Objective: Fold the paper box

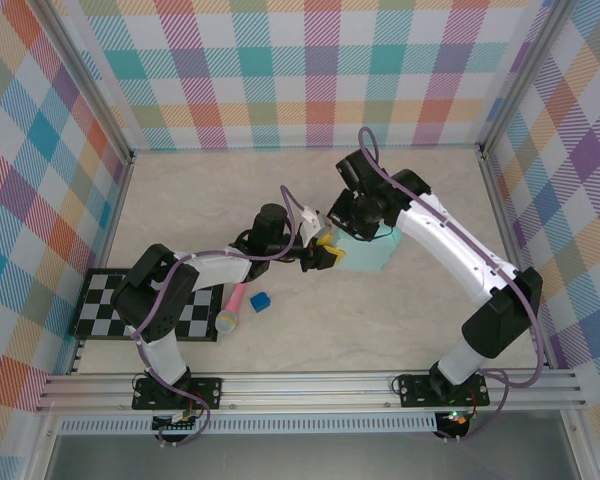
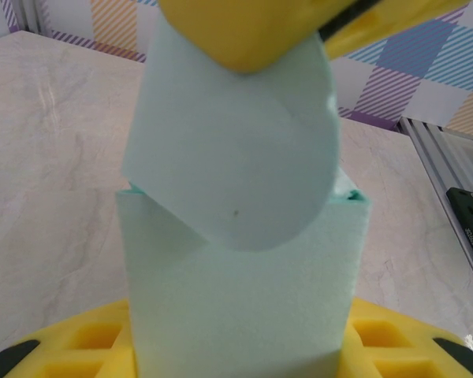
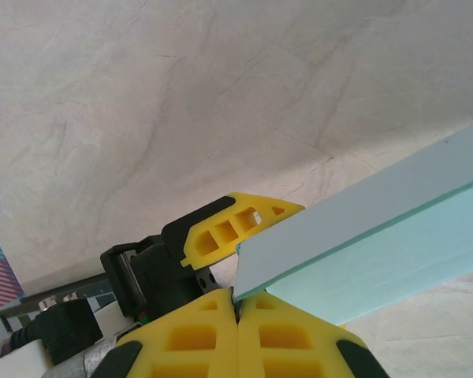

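Observation:
The paper box (image 1: 370, 258) is a pale mint card box near the middle of the table. My left gripper (image 1: 327, 255) reaches it from the left. In the left wrist view the box body (image 2: 244, 291) sits between that gripper's (image 2: 240, 342) yellow fingers (image 2: 394, 339), which grip it across its width. A rounded flap (image 2: 244, 157) rises above the box. My right gripper (image 1: 352, 232) comes from behind the box. Its fingertips (image 3: 238, 303) are shut together on the thin edge of that flap (image 3: 363, 213).
A black-and-white checkered mat (image 1: 145, 305) lies at the left front. Beside it are a pink and yellow toy microphone (image 1: 232, 310) and a tiny dark blue cube (image 1: 260, 301). Plaid walls close in three sides. An aluminium rail (image 1: 310, 385) runs along the front.

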You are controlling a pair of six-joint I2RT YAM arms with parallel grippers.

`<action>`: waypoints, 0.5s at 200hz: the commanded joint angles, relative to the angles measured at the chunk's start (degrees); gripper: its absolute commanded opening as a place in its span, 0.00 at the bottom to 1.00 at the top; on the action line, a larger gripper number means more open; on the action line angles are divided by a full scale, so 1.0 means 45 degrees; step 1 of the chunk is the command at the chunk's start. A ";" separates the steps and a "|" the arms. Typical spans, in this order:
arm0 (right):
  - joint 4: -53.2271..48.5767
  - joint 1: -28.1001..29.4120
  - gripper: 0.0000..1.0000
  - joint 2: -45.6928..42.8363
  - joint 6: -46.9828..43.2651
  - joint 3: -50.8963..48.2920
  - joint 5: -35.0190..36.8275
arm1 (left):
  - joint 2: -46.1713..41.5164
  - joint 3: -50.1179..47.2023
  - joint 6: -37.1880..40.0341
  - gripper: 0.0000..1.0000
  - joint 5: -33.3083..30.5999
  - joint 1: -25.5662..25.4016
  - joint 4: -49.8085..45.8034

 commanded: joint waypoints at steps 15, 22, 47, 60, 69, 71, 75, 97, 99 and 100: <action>0.0228 -0.0348 0.00 -0.0508 -0.1840 -0.0226 0.0836 | -0.0541 0.0339 0.0179 0.20 0.0594 -0.0068 0.0602; 0.0290 -0.0358 0.00 -0.0527 -0.1976 -0.0274 0.0834 | -0.0538 0.0358 0.0177 0.20 0.0598 -0.0070 0.0603; 0.0315 -0.0448 0.00 -0.0628 -0.2277 -0.0345 0.0737 | -0.0533 0.0378 0.0201 0.20 0.0615 -0.0070 0.0591; 0.0456 -0.0507 0.00 -0.0731 -0.2535 -0.0411 0.0628 | -0.0542 0.0360 0.0227 0.20 0.0654 -0.0070 0.0605; 0.0478 -0.0535 0.00 -0.0781 -0.2683 -0.0434 0.0551 | -0.0533 0.0358 0.0252 0.20 0.0688 -0.0054 0.0623; 0.0498 -0.0545 0.00 -0.0797 -0.2717 -0.0443 0.0504 | -0.0537 0.0358 0.0268 0.20 0.0704 -0.0066 0.0618; 0.0538 -0.0570 0.00 -0.0814 -0.2832 -0.0449 0.0428 | -0.0547 0.0360 0.0288 0.19 0.0723 -0.0070 0.0610; 0.0547 -0.0672 0.00 -0.0901 -0.3296 -0.0414 0.0200 | -0.0558 0.0346 0.0385 0.19 0.0793 -0.0069 0.0563; 0.0545 -0.0682 0.00 -0.0900 -0.3344 -0.0429 0.0182 | -0.0558 0.0355 0.0399 0.19 0.0794 -0.0070 0.0554; 0.0554 -0.0687 0.00 -0.0900 -0.3368 -0.0441 0.0175 | -0.0555 0.0357 0.0407 0.19 0.0785 -0.0060 0.0559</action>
